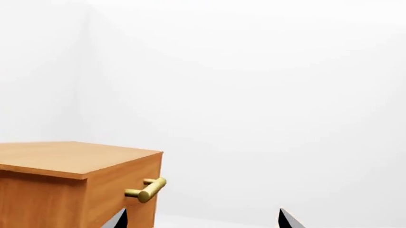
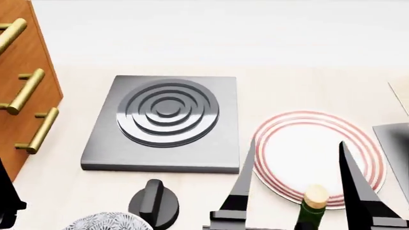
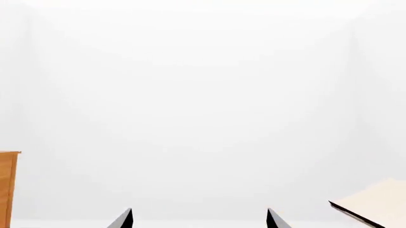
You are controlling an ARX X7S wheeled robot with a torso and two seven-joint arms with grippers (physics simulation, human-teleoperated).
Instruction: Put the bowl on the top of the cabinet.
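Note:
Only the patterned rim of the bowl [image 2: 105, 222] shows, at the bottom edge of the head view, left of centre on the pale counter. The orange-brown cabinet [image 2: 26, 96] stands at the left with brass bar handles [image 2: 24, 91]; the left wrist view shows its flat top [image 1: 70, 156] and one handle [image 1: 147, 188]. My left gripper [image 1: 203, 219] is open and empty, facing past the cabinet's corner. My right gripper [image 2: 298, 142] is open and empty, its two dark fingers reaching over the red-ringed plate, away from the bowl.
A grey square hob plate [image 2: 166, 122] with concentric rings lies mid-counter. A white plate with red rings [image 2: 316, 153] lies to its right. A dark knob [image 2: 153, 203] and a green bottle with a cork [image 2: 313, 206] stand near the front. A pale board [image 3: 374, 204] shows at the right.

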